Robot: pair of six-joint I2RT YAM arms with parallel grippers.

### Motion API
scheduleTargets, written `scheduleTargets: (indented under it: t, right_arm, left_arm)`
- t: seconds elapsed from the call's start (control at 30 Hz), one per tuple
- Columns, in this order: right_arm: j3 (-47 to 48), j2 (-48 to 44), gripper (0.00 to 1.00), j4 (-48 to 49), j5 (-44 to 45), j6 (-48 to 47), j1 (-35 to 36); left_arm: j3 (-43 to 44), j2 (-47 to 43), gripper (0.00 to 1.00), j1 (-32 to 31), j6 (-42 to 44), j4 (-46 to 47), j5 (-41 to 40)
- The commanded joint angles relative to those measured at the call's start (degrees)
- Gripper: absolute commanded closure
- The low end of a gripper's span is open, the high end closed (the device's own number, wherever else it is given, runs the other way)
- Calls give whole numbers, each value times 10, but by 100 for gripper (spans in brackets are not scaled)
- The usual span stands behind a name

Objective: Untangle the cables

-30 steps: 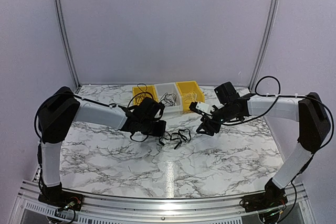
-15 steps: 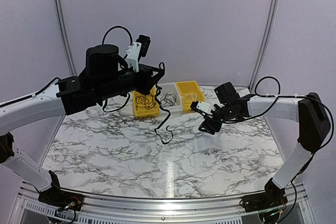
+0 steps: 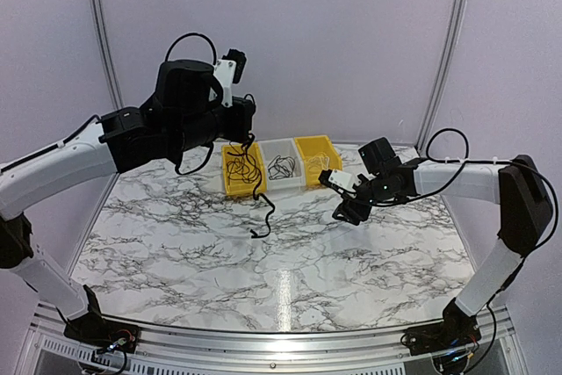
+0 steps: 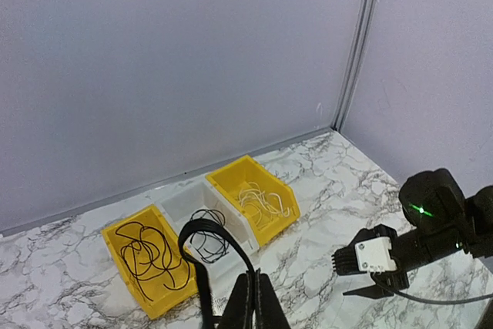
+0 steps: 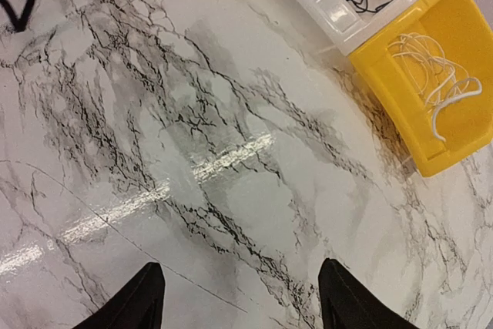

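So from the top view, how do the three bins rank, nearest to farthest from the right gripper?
1. Yellow bin with white cords, right end of the row, nearest the right gripper.
2. Pale bin, middle.
3. Yellow bin with black cords, left end.

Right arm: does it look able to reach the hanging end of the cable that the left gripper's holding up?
Probably yes. The right gripper is open and low, and only bare marble table lies between it and the lower end of the dangling black cable.
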Motion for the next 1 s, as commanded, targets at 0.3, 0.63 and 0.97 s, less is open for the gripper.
scheduleTargets:
  t: [0.3,0.63,0.97]
  right_arm:
    - [-3,-5,31,8,11,-5,0]
    - [-4,-12,31,6,8,-6,-7]
    - [-3,0,31,2,5,-10,-8]
  left_arm:
    - [221,124,100,65,145,-7,-69]
    - [403,242,100,136,163,-9,-34]
    - [458,325,100,214,148,-5,8]
